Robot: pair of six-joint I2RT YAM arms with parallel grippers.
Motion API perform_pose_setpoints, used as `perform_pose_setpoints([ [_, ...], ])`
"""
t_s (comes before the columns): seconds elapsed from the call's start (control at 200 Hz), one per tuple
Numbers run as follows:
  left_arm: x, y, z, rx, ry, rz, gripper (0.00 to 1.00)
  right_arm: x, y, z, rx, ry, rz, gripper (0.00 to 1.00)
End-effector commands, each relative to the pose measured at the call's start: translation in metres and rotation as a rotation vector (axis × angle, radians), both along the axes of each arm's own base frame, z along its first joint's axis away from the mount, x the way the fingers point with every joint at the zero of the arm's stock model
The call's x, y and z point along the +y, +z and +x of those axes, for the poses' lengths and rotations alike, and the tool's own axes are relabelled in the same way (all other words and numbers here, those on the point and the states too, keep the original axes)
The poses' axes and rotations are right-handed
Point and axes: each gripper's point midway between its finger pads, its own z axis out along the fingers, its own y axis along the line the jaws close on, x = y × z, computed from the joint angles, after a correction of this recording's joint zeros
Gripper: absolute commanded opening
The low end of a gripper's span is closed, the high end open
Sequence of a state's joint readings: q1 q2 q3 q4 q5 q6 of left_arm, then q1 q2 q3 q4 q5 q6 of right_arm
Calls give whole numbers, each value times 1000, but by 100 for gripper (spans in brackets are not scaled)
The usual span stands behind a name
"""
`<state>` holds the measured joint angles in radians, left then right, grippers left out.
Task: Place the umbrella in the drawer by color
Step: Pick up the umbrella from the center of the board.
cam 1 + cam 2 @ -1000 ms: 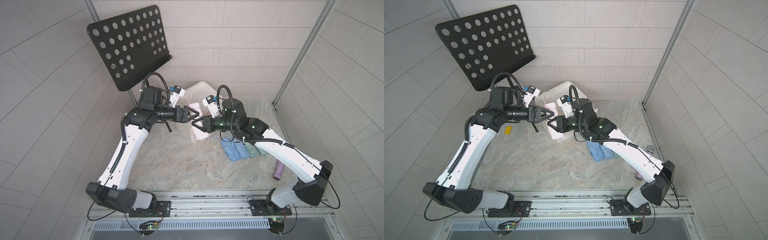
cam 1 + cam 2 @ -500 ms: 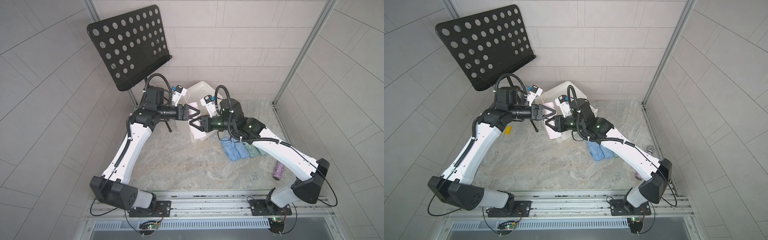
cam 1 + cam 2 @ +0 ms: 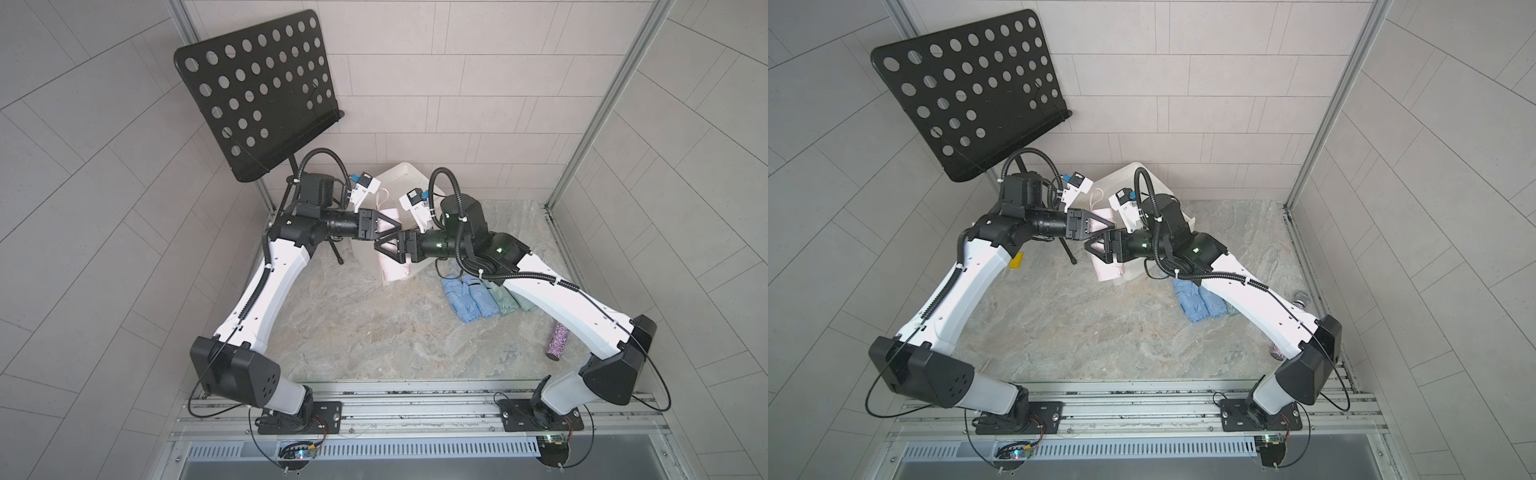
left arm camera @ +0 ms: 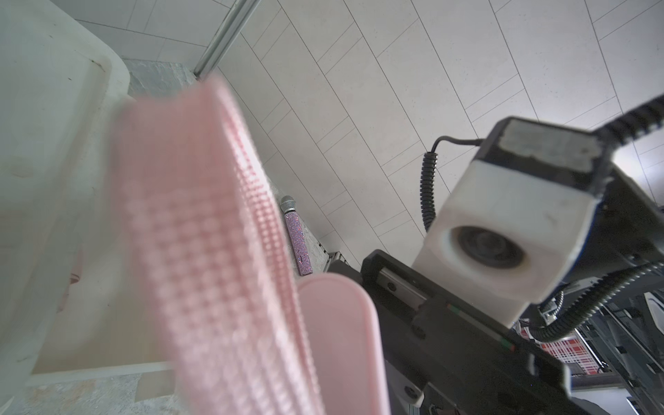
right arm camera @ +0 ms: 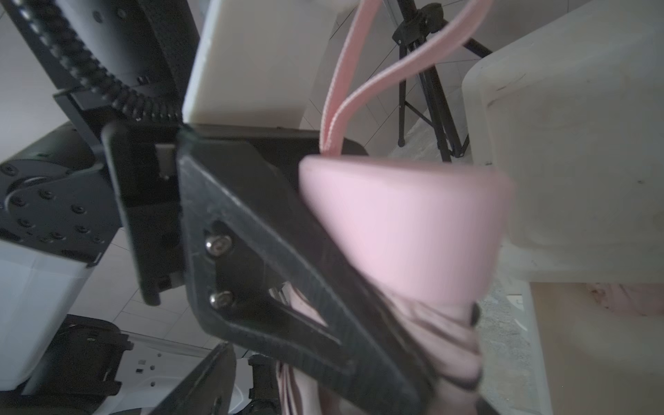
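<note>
Left gripper (image 3: 397, 227) pinching pink umbrella (image 3: 394, 269) near its handle, long axis crosswise to both arms; right gripper (image 3: 380, 248) spread alongside; drawer (image 3: 409, 171) just behind.

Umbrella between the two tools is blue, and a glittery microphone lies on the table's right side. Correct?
Not quite. The umbrella is pink, not blue, as both top views show; the glittery microphone does lie at the right.
</note>
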<state>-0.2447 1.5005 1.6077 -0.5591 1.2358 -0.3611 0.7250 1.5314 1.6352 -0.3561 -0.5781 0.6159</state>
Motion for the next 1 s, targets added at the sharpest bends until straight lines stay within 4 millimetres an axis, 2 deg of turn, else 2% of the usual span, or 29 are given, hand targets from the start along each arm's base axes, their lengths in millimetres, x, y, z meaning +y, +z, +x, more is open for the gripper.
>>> perform_pose_setpoints([
  [0.0, -3, 27, -17, -58, -109, -63, 27, -8, 20, -14, -20, 88, 33, 85],
  [0.115, -4, 36, -24, -74, -163, -84, 27, -14, 12, -18, 21, 140, 42, 86],
  [0.26, -4, 45, -31, -82, -218, -116, 28, -13, 6, -33, 73, 239, 68, 86],
  [0.46, -6, 42, -28, -58, -238, -128, 29, -11, 10, -41, 83, 285, 109, 84],
  [0.766, -6, 39, -28, -49, -240, -127, 29, -19, 15, -35, 88, 270, 131, 79],
  [0.996, -7, 36, -26, -46, -239, -125, 29, -13, 13, -28, 111, 267, 151, 67],
])
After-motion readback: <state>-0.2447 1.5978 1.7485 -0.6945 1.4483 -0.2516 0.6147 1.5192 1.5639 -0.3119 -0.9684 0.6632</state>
